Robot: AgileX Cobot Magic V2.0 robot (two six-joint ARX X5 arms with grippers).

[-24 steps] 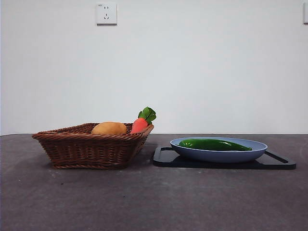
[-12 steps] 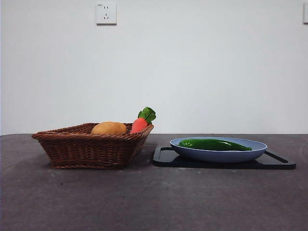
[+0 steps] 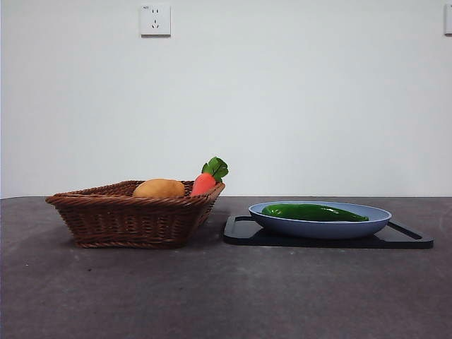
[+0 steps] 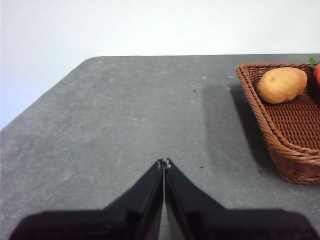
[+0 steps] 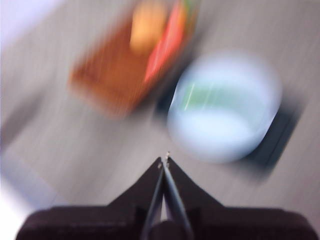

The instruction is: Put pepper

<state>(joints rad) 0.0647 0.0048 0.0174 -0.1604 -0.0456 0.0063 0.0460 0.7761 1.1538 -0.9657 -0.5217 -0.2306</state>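
In the front view, one pepper [image 3: 314, 212] is lying lengthwise in the single blue plate [image 3: 319, 227], which is sitting on one black tray [image 3: 241, 232] on the grey surface [image 3: 212, 296]; beside the tray, one wicker basket [image 3: 134, 219] is holding one potato [image 3: 159, 188] and one carrot [image 3: 205, 183], the carrot leaning on the basket's rim nearest the plate. No arm is showing in this view, and one wall socket [image 3: 155, 19] is sitting high on the wall. Judging by this, the pepper is already resting where it seems meant to go, so the task is looking finished or close to it, though the task sentence is naming no target and I cannot be sure. In the left wrist view, the left tool [image 4: 164, 162] is hovering over bare surface with its jaws pressed together and gripping nothing; the basket is showing at the edge with the potato inside and only a sliver of the carrot. In the right wrist view, heavily blurred, the right tool [image 5: 164, 159] is hanging above the surface with its jaws appearing closed and empty; beyond it the plate is showing as a pale disc with a green streak for the pepper, and the basket with an orange and a red smear beside it.
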